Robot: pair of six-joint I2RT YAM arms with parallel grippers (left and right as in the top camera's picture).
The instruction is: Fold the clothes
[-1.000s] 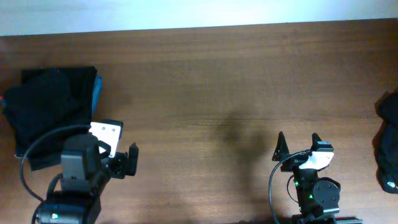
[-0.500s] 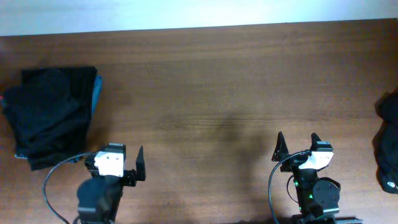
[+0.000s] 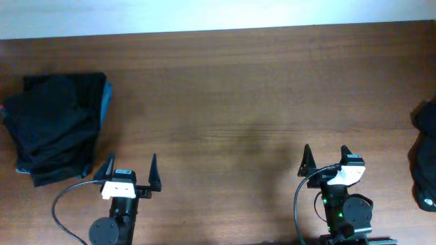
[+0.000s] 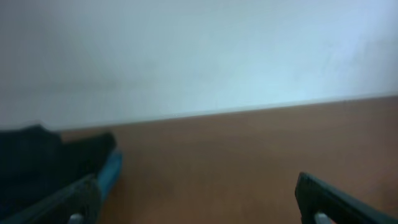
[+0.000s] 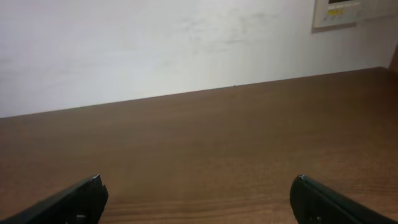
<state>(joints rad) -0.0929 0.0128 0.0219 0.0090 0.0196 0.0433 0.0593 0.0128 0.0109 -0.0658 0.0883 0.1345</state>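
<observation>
A stack of folded black clothes (image 3: 54, 126) with a blue edge (image 3: 105, 102) lies at the table's left; it also shows at the left of the left wrist view (image 4: 43, 162). More black clothes (image 3: 426, 160), crumpled, lie at the right edge. My left gripper (image 3: 131, 173) is open and empty near the front edge, right of and nearer than the stack; its fingertips (image 4: 81, 199) frame bare wood. My right gripper (image 3: 325, 160) is open and empty at the front right; its fingertips (image 5: 81, 199) frame bare table.
The brown wooden table (image 3: 238, 88) runs to a white wall at the back (image 5: 155, 43). A small label or panel (image 5: 339, 12) hangs on the wall at the upper right of the right wrist view.
My left arm has come down a little beside the folded stack and turned its open gripper to face the back. The right arm has not moved.
</observation>
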